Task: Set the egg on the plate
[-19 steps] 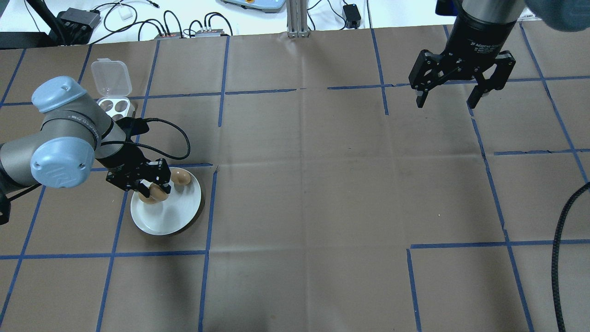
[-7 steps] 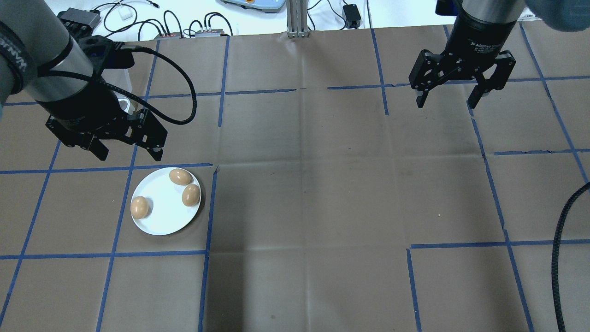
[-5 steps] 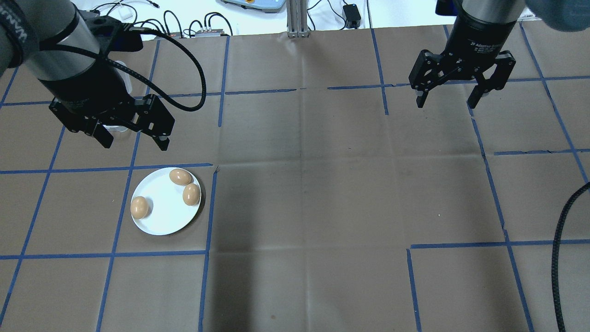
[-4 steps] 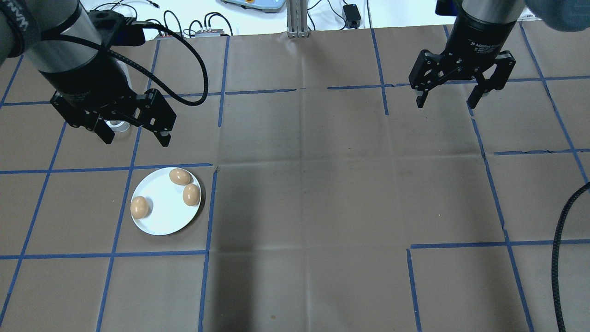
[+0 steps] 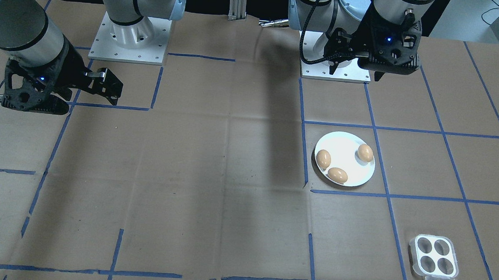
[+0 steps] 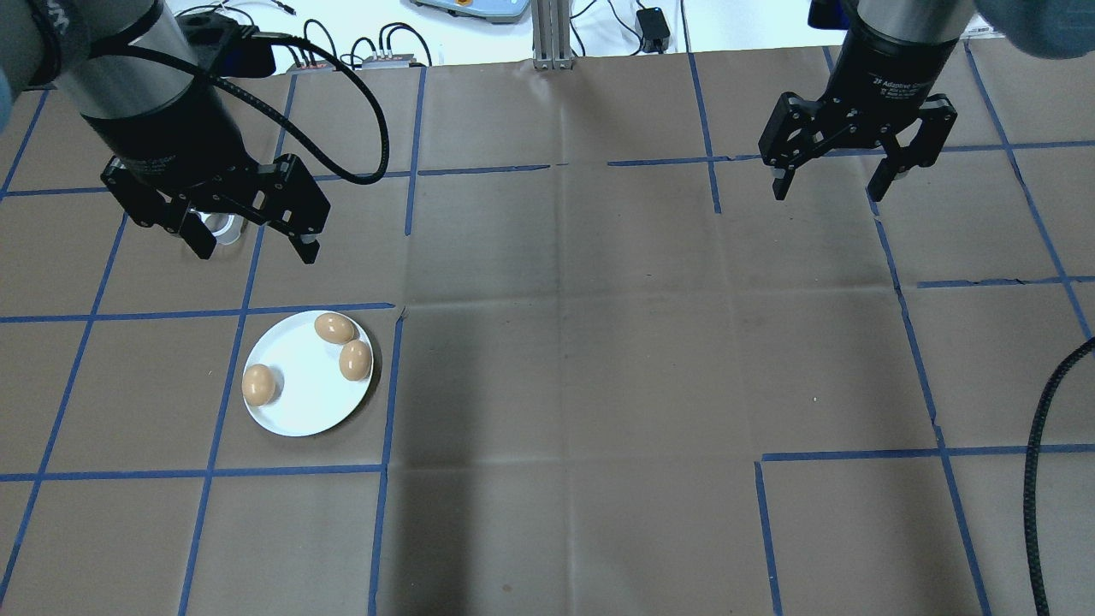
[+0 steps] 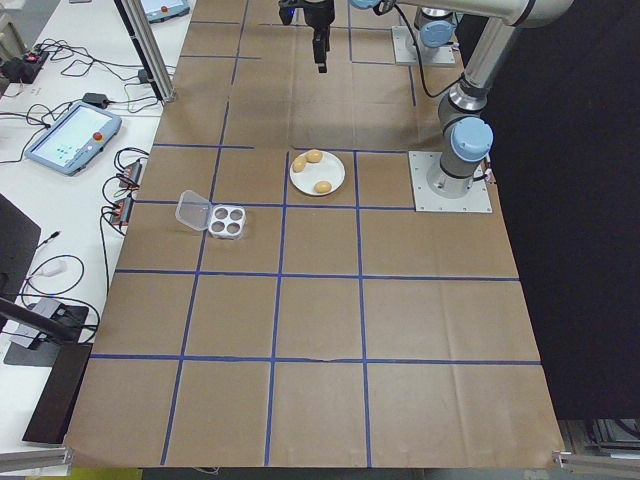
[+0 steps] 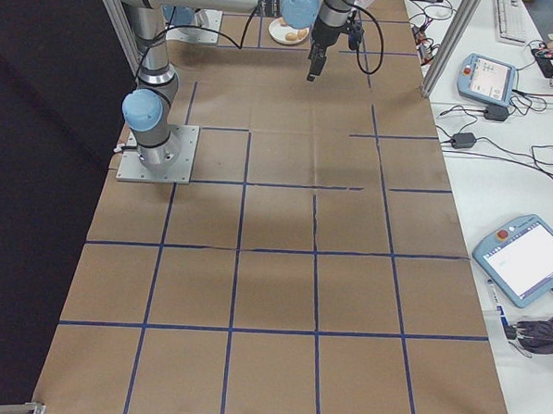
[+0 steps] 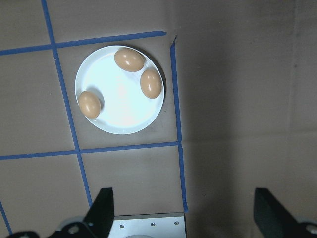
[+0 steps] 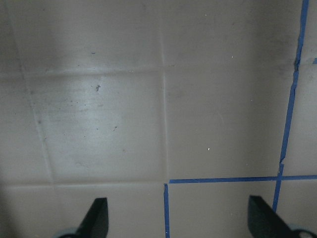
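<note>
three eggs (image 6: 340,360) are seen lying on the plate (image 6: 304,406), two touching at its far right rim, one alone at its left rim, apart so none is knocked. the four-cup egg tray (image 5: 435,255), beyond the plate, is seen empty with lid open, so placement is judged complete. the left gripper (image 6: 254,242) is held high beyond the plate, spread wide, nothing gripped. the right gripper (image 6: 830,180) is parked well away from the plate, also spread wide and empty, judged idle.
</note>
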